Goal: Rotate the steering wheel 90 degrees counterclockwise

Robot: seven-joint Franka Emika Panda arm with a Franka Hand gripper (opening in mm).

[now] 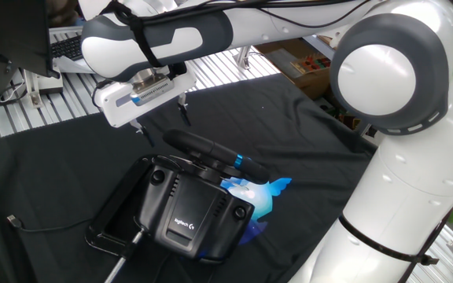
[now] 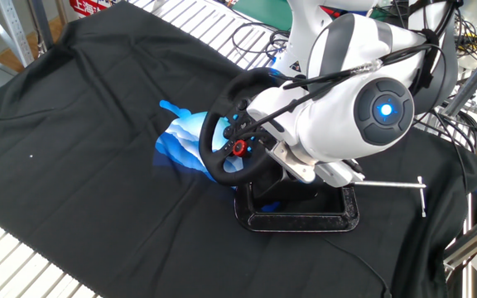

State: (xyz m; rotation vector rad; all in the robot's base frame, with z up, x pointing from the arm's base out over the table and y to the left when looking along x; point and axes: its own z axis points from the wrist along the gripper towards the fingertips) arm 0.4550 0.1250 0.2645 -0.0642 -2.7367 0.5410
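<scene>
While I hold the claw (image 1: 163, 115) released just above the black padded steering wheel (image 1: 211, 151), its fingers are open by the rim's side, ready to grip.

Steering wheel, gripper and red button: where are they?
steering wheel (image 1: 203, 146): one fixed view, on its black rim.
gripper (image 1: 163, 115): one fixed view, midway between its open fingertips.
red button (image 2: 238, 148): the other fixed view, on the wheel's face.
</scene>
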